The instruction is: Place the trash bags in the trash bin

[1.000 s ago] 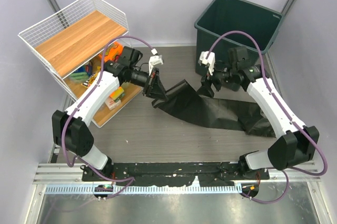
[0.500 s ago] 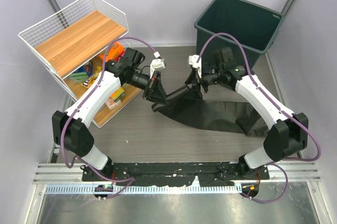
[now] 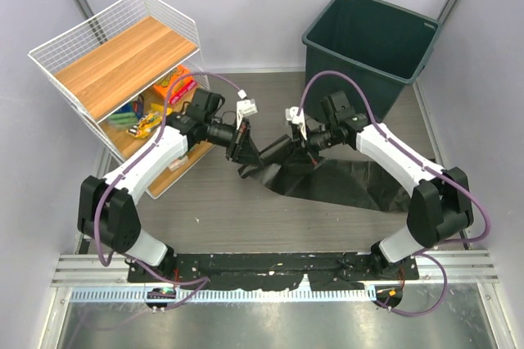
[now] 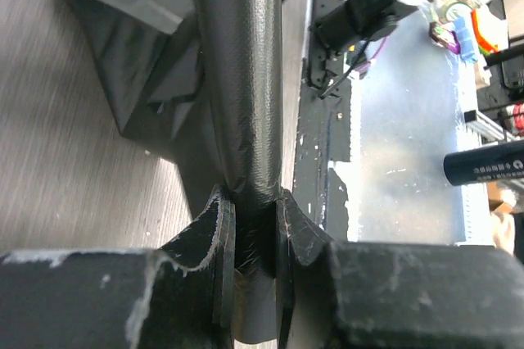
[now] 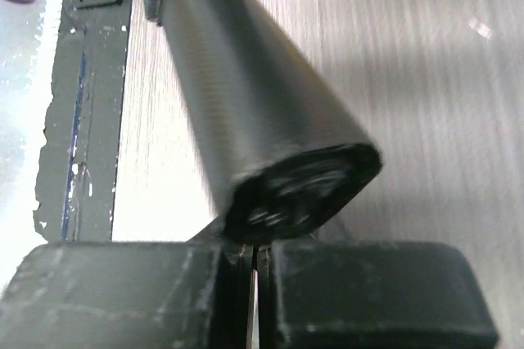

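Observation:
The trash bags show as a black sheet [image 3: 348, 183] spread on the floor, running up into a tight roll [image 3: 266, 151] between the two grippers. My left gripper [image 3: 242, 144] is shut on that roll [image 4: 241, 79], which sticks out past its fingers [image 4: 219, 238]. My right gripper [image 3: 296, 138] faces the roll's other end [image 5: 286, 189]; its jaws are shut, with only a thin slit between them, and the tips [image 5: 255, 260] sit right under the roll end. Whether any film is pinched there does not show. The trash bin [image 3: 322, 17] stands open at the back right, apart from both grippers.
A white wire shelf rack [image 3: 57, 54] with a wooden top stands at the back left, colourful snack packets [image 3: 173, 83] on its lower shelf. The black mounting rail [image 3: 270, 265] with both arm bases runs along the near edge. Grey walls close in both sides.
My right gripper has swung left from near the bin to the roll's end and has shut. The loose sheet has bunched leftward. The left gripper keeps its grip and has shifted slightly.

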`<state>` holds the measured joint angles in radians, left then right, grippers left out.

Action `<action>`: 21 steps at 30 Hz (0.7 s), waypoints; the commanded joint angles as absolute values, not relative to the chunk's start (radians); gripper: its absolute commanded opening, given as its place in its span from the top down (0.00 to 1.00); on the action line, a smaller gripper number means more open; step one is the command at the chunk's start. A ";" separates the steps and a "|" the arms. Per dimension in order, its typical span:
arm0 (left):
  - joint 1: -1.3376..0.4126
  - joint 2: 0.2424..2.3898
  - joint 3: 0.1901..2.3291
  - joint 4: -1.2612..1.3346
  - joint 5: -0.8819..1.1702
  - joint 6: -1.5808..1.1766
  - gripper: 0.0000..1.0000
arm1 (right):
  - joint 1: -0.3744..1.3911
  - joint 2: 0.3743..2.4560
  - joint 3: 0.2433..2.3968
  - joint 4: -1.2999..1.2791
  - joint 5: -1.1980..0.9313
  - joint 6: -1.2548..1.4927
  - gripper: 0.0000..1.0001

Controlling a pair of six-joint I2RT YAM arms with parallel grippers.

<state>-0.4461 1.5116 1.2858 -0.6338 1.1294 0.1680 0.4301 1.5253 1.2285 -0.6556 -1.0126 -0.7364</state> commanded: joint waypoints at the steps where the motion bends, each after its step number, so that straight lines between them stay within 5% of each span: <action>1: -0.449 1.523 1.194 -0.442 1.003 0.052 1.00 | 0.430 1.539 1.160 -0.689 -0.940 -0.750 0.99; 8: -0.448 1.603 1.083 -0.327 0.858 0.014 0.99 | 0.428 1.673 1.134 -0.752 -0.848 -0.700 0.99; 21: -0.449 1.738 1.025 -0.241 0.709 0.040 0.55 | 0.429 1.867 1.175 -0.762 -0.808 -0.631 0.99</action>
